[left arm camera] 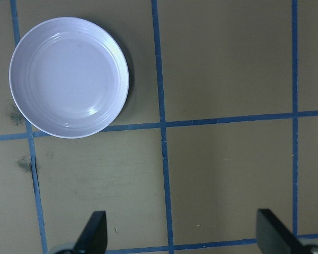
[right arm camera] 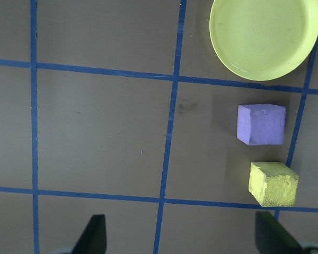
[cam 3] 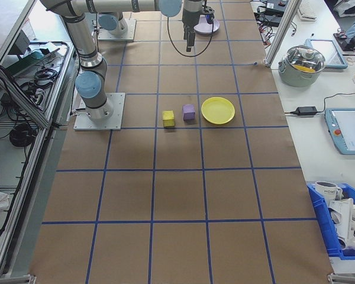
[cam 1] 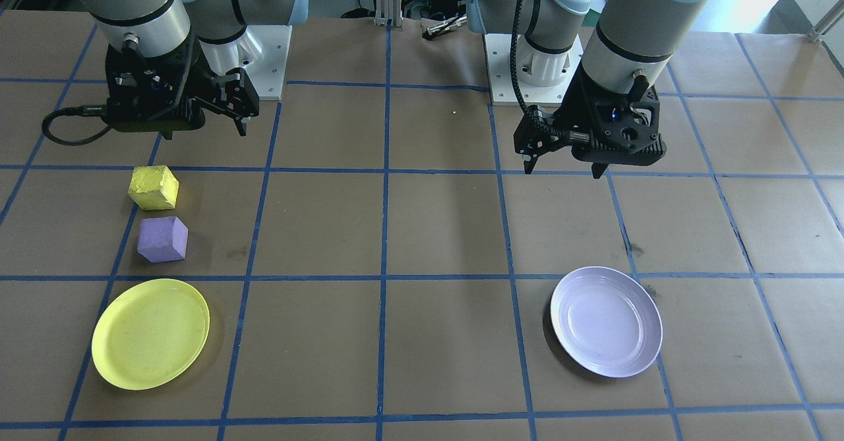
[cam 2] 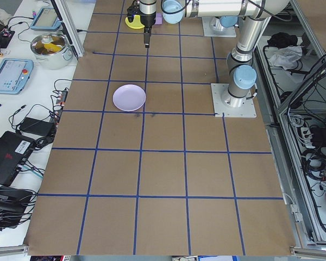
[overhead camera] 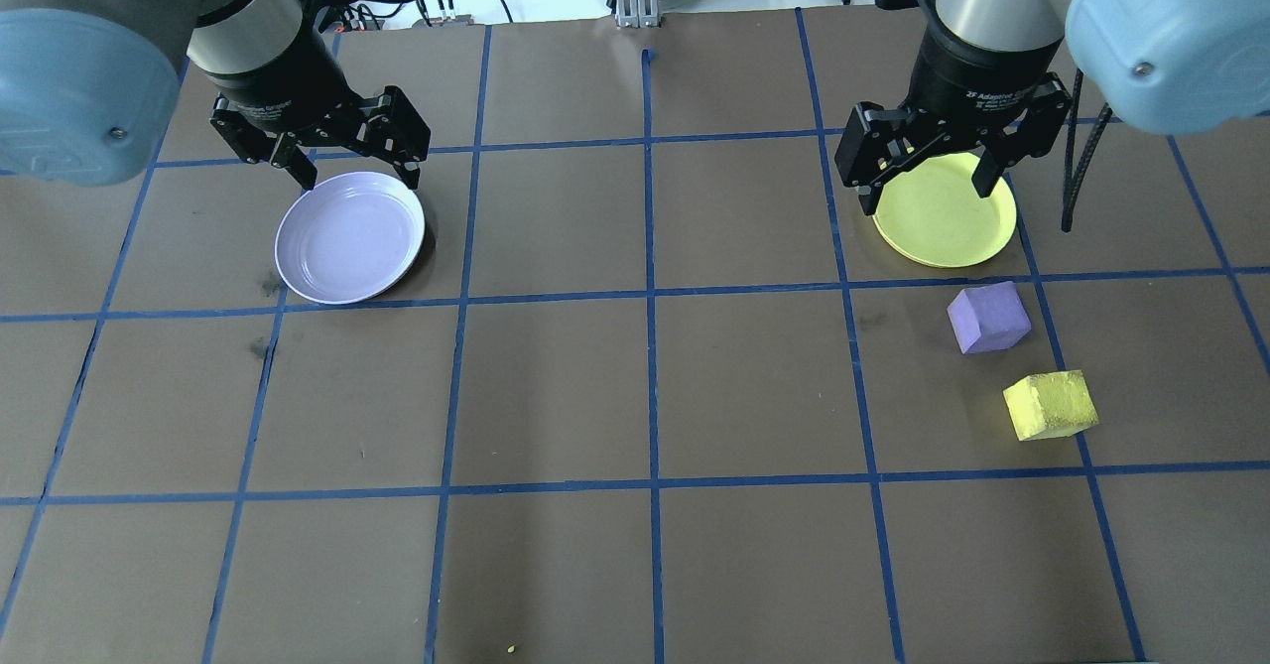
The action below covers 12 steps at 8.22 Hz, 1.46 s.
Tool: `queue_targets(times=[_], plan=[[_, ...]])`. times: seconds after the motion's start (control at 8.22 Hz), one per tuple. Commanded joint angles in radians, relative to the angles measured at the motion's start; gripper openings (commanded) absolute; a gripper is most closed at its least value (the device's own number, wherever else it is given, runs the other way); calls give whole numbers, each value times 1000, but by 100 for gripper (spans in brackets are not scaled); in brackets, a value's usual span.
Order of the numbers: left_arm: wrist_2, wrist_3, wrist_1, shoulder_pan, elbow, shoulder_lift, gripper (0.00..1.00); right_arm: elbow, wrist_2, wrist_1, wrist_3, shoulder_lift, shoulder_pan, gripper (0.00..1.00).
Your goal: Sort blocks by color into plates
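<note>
Nothing sorted: rough yellow foam cube (overhead camera: 1051,405) and matte purple foam cube (overhead camera: 987,318) lie beneath the spread, empty right claw (overhead camera: 931,169); left claw (overhead camera: 349,157) likewise spread; 2 plates bare.

White lettering runs round the black body of the right gripper (overhead camera: 931,176) in the overhead view; it seems to read "2F Adaptive Gripper", though the small print is hard to make out. In the right-side view, a white mug (cam 3: 326,190) in a blue bin at the bench's edge carries dark lettering that looks like "HOME", too small to be sure. Nothing else can be read.
</note>
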Motion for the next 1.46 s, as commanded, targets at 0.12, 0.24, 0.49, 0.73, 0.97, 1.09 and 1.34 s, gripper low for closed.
queue_targets(times=[0.12,0.24,0.49,0.73,0.97,1.09,1.34], plan=[[-1,2,1,0,0,-2,100,14,0,-4,0,0,0,100],[-1,2,0,0,0,-2,100,14,0,-2,0,0,-2,100],[-1,2,1,0,0,-2,100,17,-5,3,0,0,-2,100],[-1,2,3,0,0,-2,100,47,-6,-4,-12,2,-20,100],[0,2,3,6,0,-2,100,54,-5,-5,-14,3,-24,100],[-1,4,3,8,2,-2,100,61,-8,-5,-41,3,-41,100],[-1,4,3,9,0,-2,100,163,-5,-90,-186,-1,-145,100]])
